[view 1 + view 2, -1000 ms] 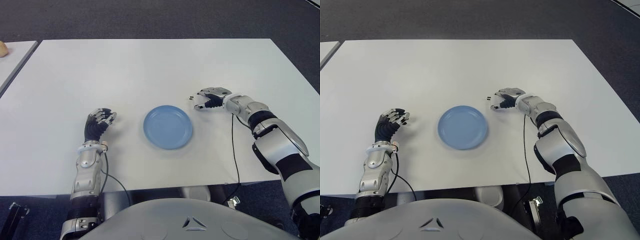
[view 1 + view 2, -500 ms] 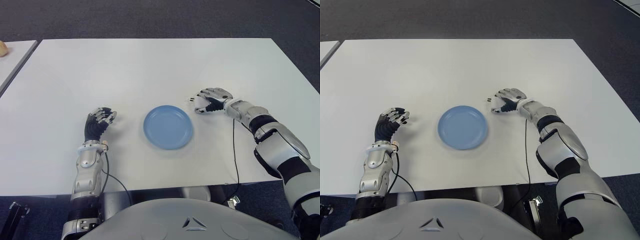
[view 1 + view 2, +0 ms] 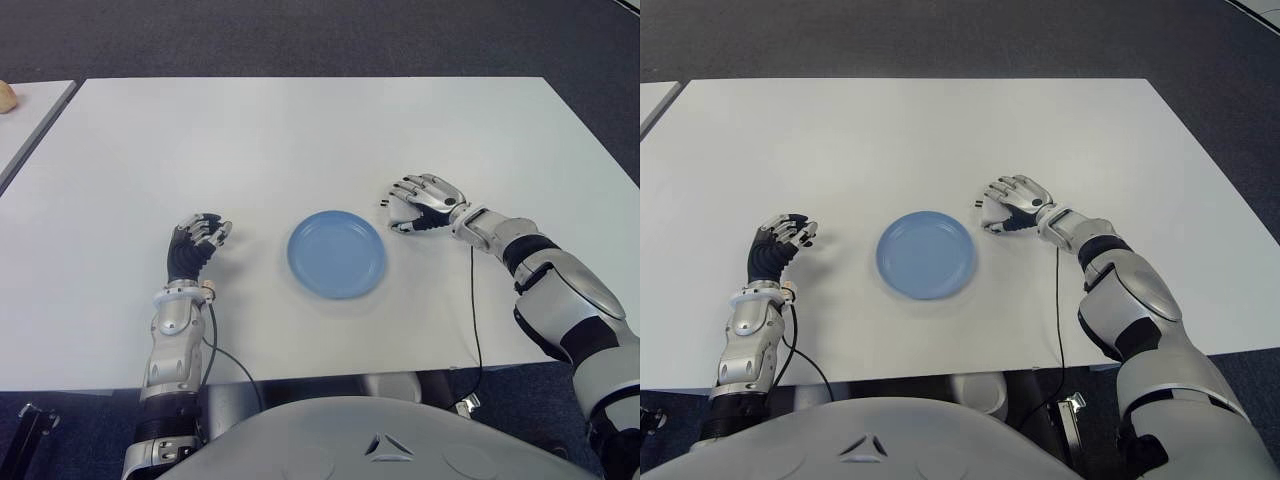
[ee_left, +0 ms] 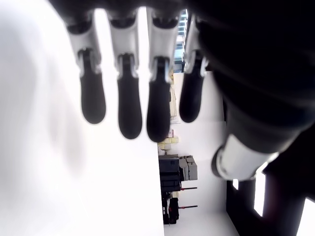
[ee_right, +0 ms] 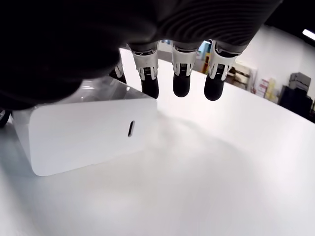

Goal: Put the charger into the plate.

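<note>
The charger is a white block with a small slot in its side; it lies flat on the white table just right of the plate, its prongs pointing toward the plate. My right hand hovers over it, open, fingers spread above its top and tips reaching past its far edge, not closed on it. The round blue plate sits at the table's middle with nothing in it. My left hand shows to the left of the plate, fingers relaxed and holding nothing.
The white table stretches far behind the plate. A second table adjoins at the far left with a small tan object on it. A thin black cable hangs from my right forearm over the front edge.
My right hand has slid nearer to me along the table, the charger's prongs shifting with it. Its fingers have stayed spread over the charger. The left hand stayed put.
</note>
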Available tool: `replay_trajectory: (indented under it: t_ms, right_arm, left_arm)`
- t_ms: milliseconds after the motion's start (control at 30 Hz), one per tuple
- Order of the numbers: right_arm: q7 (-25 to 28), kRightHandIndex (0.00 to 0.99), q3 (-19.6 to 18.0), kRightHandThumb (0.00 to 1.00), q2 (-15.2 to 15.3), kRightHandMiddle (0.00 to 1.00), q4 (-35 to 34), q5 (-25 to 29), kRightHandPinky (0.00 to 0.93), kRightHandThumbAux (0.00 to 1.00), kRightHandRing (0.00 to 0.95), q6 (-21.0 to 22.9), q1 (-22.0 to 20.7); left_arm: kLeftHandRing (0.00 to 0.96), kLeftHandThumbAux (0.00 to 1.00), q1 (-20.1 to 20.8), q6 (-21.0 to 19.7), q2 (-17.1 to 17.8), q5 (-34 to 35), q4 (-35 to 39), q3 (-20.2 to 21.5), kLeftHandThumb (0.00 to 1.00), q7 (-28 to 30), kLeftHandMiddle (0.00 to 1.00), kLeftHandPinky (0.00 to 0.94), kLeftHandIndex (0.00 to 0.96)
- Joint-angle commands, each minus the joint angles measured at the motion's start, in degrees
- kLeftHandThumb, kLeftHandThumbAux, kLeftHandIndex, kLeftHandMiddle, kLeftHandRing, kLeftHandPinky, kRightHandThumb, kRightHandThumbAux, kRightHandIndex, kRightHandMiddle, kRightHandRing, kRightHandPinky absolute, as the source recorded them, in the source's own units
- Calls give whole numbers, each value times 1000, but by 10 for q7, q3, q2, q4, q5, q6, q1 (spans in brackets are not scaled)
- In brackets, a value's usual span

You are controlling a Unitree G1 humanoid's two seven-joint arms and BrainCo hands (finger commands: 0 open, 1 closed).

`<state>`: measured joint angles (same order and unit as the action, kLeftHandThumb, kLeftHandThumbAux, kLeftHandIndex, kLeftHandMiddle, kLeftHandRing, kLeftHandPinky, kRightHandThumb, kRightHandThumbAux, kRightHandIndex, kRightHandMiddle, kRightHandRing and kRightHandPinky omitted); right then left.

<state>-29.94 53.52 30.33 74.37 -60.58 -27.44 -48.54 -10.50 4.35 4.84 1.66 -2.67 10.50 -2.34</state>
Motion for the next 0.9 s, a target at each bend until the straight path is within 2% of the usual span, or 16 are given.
replay_trajectory:
  t_ms: [33, 333, 667, 800, 900]
  right_arm:
    - [-6, 0, 22, 570, 1, 0, 8, -26, 0, 168, 0, -4, 20]
    - [-39, 0, 45, 574, 8, 0, 10, -43, 0, 171, 0, 9, 28]
    - [-49, 0, 61, 586, 8, 0, 14, -45, 0, 247, 0, 12, 25]
    - [-44, 0, 54, 639, 9, 1, 14, -36, 72, 311, 38, 3, 24]
    - [-31, 6, 43, 678, 8, 101, 15, -23, 199, 353, 162, -7, 24]
  left_arm:
    - [508, 721, -5, -11, 2, 5, 1, 4, 703, 3, 514, 493, 427]
    - [518, 722, -5, -8, 6, 8, 2, 5, 703, 8, 511, 499, 426]
    - [521, 722, -6, -12, 13, 10, 8, 6, 701, 14, 510, 499, 427]
    - [522, 722, -5, -18, 15, 8, 8, 6, 701, 11, 512, 497, 427]
    - [523, 722, -3, -23, 16, 4, 9, 5, 700, 8, 513, 503, 427]
